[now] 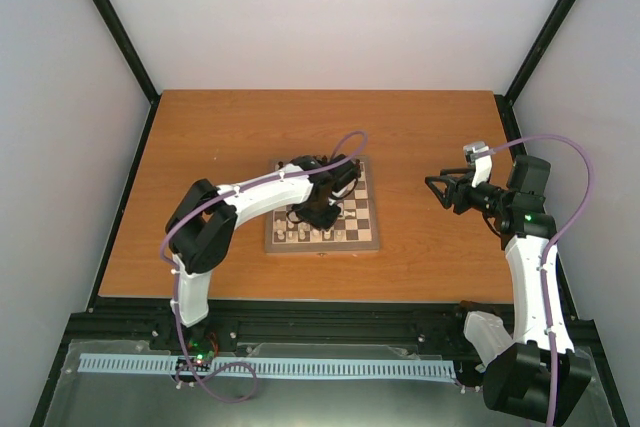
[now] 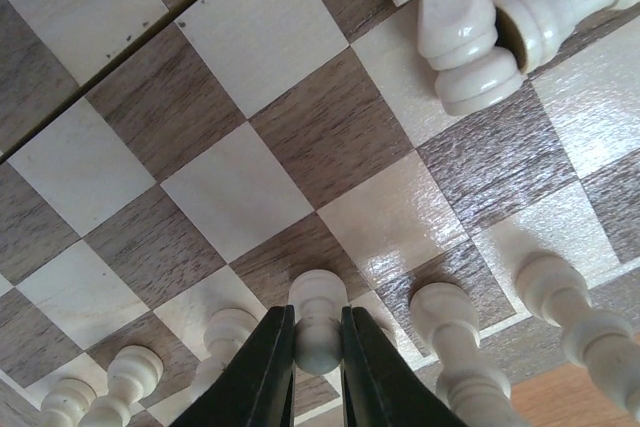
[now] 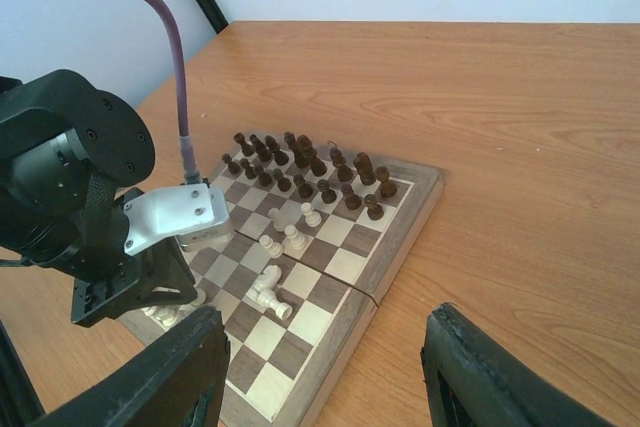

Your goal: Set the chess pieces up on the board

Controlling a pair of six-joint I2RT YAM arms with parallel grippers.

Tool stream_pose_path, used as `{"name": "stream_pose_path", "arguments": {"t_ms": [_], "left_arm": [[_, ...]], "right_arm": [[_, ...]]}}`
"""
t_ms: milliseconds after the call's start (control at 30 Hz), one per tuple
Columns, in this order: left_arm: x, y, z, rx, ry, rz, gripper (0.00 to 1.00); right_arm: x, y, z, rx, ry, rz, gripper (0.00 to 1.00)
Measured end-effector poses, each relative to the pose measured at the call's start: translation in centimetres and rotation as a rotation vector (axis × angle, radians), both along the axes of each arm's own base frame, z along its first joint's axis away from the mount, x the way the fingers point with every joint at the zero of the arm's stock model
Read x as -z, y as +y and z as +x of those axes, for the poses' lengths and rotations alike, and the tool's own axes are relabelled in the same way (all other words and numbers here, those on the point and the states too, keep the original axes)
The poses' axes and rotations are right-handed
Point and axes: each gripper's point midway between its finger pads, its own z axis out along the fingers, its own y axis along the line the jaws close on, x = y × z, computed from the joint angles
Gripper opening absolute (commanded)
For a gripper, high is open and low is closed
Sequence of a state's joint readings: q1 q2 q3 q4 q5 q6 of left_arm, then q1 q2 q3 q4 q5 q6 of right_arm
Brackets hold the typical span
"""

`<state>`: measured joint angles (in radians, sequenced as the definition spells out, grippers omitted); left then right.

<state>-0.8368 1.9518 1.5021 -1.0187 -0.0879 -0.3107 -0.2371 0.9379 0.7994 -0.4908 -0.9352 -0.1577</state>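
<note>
Black fingers (image 2: 270,372) of the left pincer (image 2: 317,319) fill the bottom of the left wrist view. They are drawn narrow and clamped on the neck of one upright cream piece (image 2: 318,292). That piece stands in the second row in from the border of the board (image 2: 330,127), with other cream pieces (image 2: 445,312) upright on either side of it. Farther across the squares, two toppled cream pieces (image 2: 455,42) lie touching each other.

From above, the board sits near the middle of the worktop (image 1: 220,137). The left arm (image 1: 250,197) reaches over it from the left, its pincer down over the near squares. The right pincer (image 1: 432,187) hangs over bare wood to the right of the board, well apart from it.

On the right wrist view, that pincer's own fingers (image 3: 170,377) stand wide with nothing between them. Beyond them, dark pieces (image 3: 300,162) stand in two rows along the board's far side. A few cream ones stand loose on the middle squares.
</note>
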Motion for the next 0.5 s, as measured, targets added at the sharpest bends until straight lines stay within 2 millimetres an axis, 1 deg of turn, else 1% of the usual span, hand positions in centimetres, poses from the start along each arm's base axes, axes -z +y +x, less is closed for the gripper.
{"name": "stream_pose_path", "arguments": {"t_ms": [233, 500], "left_arm": [[0.37, 0.17, 0.1, -0.002, 0.0, 0.014, 0.13], [0.94, 0.33, 0.14, -0.006, 0.007, 0.029, 0.2]], "right_arm": [[0.01, 0.01, -0.01, -0.001, -0.001, -0.001, 0.54], [0.05, 0.02, -0.04, -0.002, 0.002, -0.001, 0.54]]}}
